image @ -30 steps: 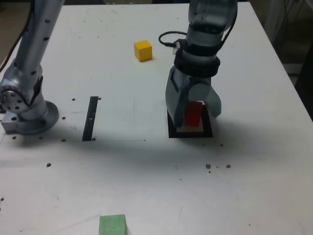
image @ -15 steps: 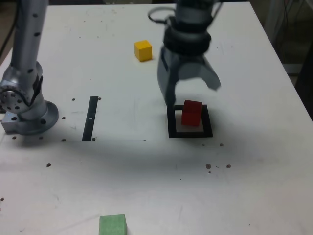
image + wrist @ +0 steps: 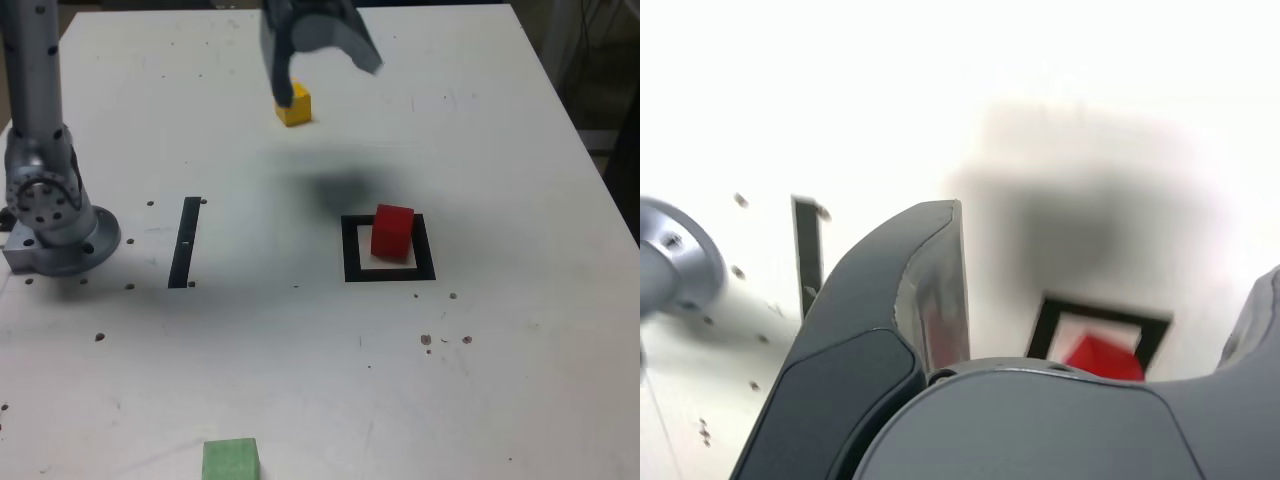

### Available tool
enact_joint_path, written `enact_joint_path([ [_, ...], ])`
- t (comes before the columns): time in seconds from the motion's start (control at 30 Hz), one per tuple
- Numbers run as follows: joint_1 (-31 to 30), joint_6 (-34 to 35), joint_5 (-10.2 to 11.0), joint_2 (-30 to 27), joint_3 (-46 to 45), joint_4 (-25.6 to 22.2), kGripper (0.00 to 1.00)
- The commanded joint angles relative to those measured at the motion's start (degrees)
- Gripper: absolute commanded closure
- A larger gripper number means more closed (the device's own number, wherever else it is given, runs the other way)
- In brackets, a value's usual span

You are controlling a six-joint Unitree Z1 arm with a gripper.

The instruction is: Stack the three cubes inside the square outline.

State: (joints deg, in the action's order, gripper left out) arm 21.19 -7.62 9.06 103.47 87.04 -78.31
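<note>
I am moving the hand [image 3: 322, 62], spread wide and empty, toward the yellow cube [image 3: 293, 105] for the next pick. The red cube [image 3: 392, 231] is sitting inside the square outline [image 3: 350, 250] as the base; the green cube [image 3: 231, 461] is waiting at the tabletop [image 3: 520, 380] edge.

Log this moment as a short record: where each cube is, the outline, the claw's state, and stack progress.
red cube: inside the square outline, toward its far side, alone
yellow cube: on the table, far side, partly behind the claw
green cube: near edge of the table, cut by the frame
claw: open, empty, raised near the yellow cube
black strip: exterior view's left of the outline
stack: one of three cubes placed
</note>
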Motion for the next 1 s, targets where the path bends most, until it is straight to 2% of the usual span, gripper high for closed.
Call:
enact_joint_path([
  [0.0, 3.58, -1.48, 1.06, -0.42, 0.09, 0.09, 0.01],
  [0.17, 12.77, -6.38, 2.55, 1.41, 1.25, 0.99, 0.01],
  [0.37, 19.39, -11.15, 1.78, 7.50, 3.60, 1.48, 0.01],
  [0.67, 21.58, -12.65, 1.46, 16.43, 4.09, 4.09, 0.06],
  [0.97, 21.70, -13.23, 0.18, 20.07, 4.29, 6.19, 0.15],
])
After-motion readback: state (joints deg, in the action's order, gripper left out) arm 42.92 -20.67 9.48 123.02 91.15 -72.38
